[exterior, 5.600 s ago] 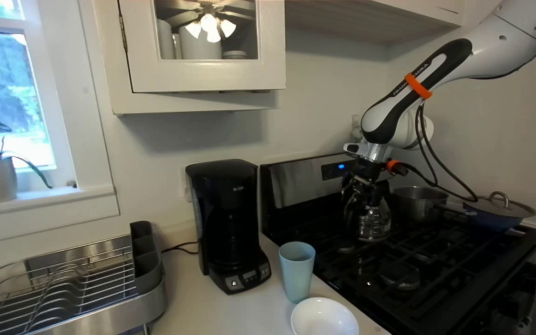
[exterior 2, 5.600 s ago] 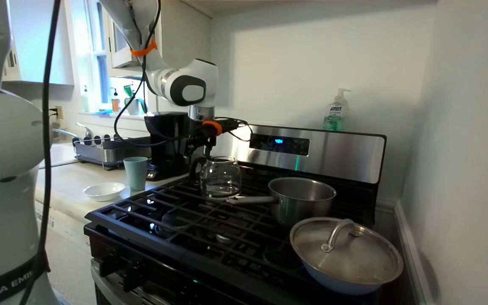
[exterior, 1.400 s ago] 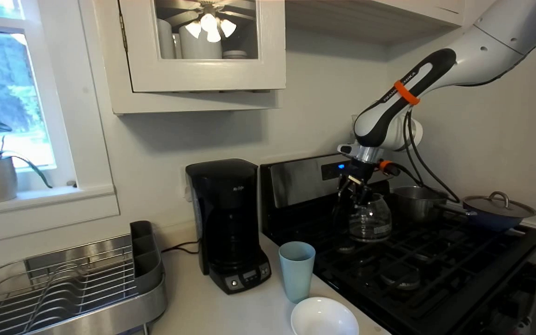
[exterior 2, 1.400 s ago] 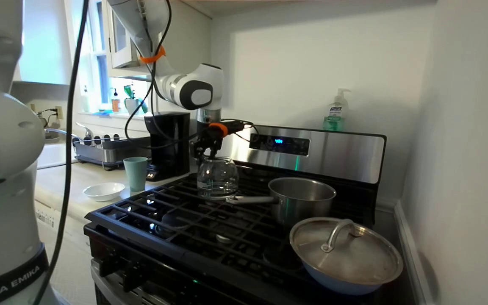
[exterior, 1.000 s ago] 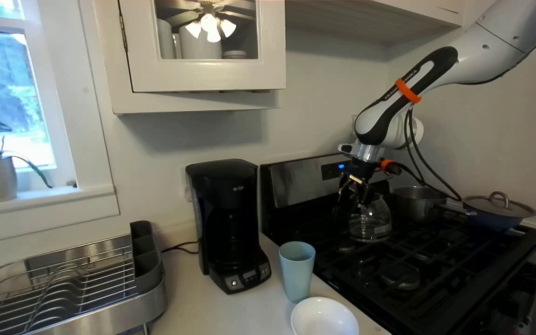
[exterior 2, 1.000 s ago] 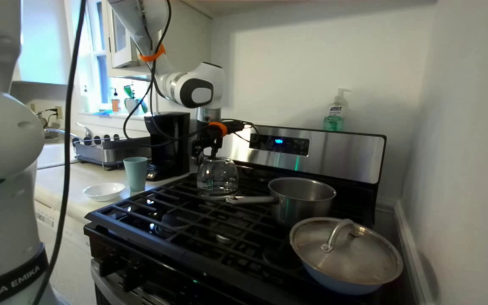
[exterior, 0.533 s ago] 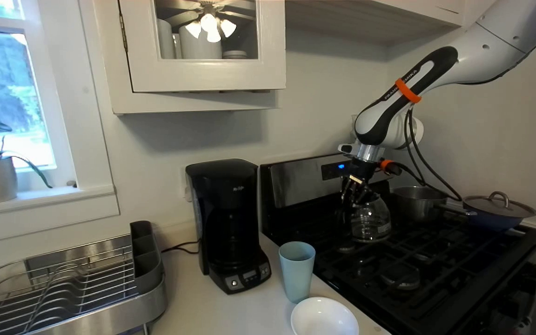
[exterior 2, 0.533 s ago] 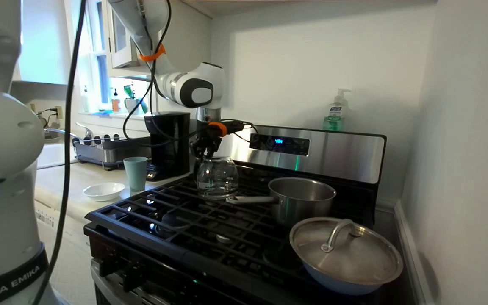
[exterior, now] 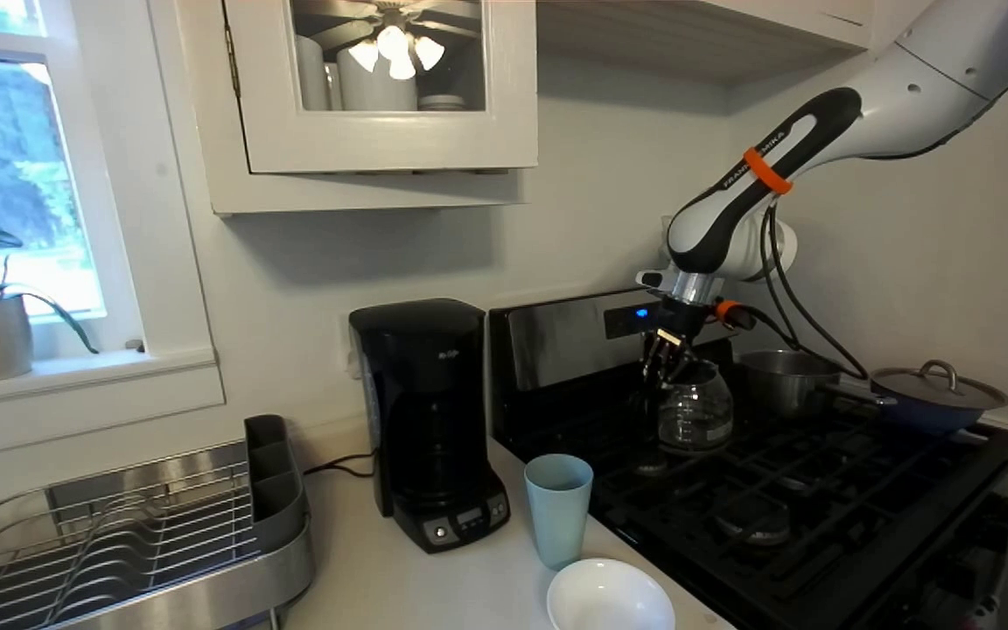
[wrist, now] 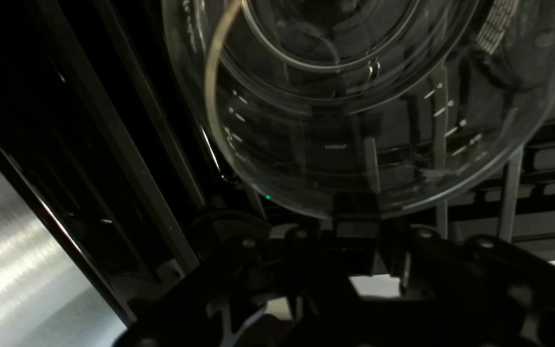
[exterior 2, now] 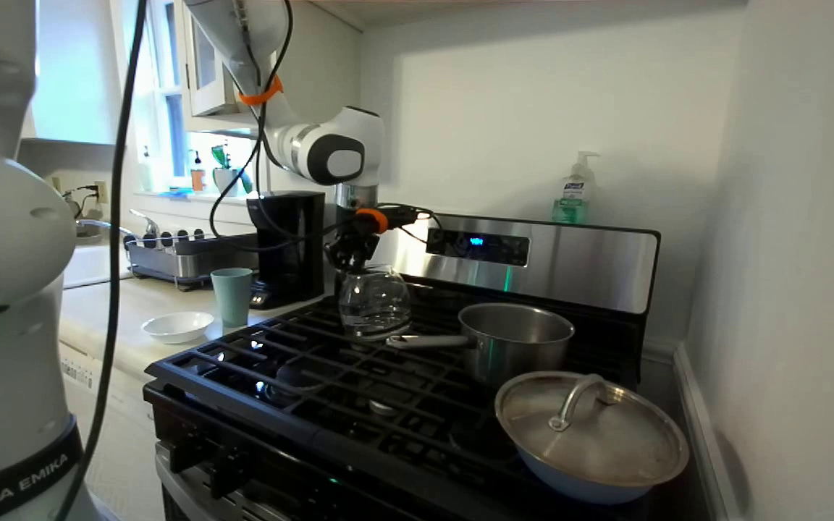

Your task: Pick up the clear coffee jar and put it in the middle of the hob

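Observation:
The clear coffee jar (exterior 2: 375, 304) is at the back of the black hob (exterior 2: 301, 376), on the coffee maker's side. It leans slightly in both exterior views; whether its base is fully on the grates I cannot tell. My gripper (exterior: 668, 367) comes down from above at the jar's handle side. In the wrist view the glass body (wrist: 306, 159) fills the upper middle, and the dark handle (wrist: 357, 226) sits between the two fingers of my gripper (wrist: 358, 236), which is shut on it. The fingertips are dark and partly hard to make out.
A steel saucepan (exterior 2: 515, 340) stands beside the jar, its handle pointing towards the glass. A lidded pan (exterior 2: 591, 434) is at the hob's far side. On the counter are the black coffee maker (exterior: 425, 420), a light blue cup (exterior: 558, 512) and a white bowl (exterior: 609, 599).
Several seconds ago my gripper was higher over the jar; it has since shifted towards the handle side. During the last second the fingers closed on the handle and the jar tipped slightly.

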Robot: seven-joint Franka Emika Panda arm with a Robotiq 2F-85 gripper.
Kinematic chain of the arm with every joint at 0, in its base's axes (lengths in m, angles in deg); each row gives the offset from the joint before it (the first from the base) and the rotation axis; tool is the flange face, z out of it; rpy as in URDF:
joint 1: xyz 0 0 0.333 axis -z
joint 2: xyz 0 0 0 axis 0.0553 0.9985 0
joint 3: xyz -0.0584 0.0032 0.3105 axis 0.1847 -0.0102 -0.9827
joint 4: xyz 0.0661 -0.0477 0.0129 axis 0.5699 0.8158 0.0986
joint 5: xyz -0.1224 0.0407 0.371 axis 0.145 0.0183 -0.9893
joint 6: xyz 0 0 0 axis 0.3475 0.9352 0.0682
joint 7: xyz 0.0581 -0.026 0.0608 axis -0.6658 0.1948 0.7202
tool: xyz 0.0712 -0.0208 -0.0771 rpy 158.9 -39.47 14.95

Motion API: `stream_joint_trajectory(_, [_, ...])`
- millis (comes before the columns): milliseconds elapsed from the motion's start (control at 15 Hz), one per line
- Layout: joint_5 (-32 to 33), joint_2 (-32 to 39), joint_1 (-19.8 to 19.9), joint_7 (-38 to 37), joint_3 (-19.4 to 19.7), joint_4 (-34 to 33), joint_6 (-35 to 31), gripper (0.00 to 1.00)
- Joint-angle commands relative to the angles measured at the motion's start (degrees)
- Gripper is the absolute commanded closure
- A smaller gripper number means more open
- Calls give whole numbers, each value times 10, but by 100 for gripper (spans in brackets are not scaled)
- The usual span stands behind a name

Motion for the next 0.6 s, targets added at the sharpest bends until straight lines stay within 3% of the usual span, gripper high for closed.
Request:
stream_joint_trajectory(0, [-15,-9,4,-17,-8,19,-48,92])
stream_joint_trajectory(533, [-99,-3,-3,-42,-33,55,-204,92])
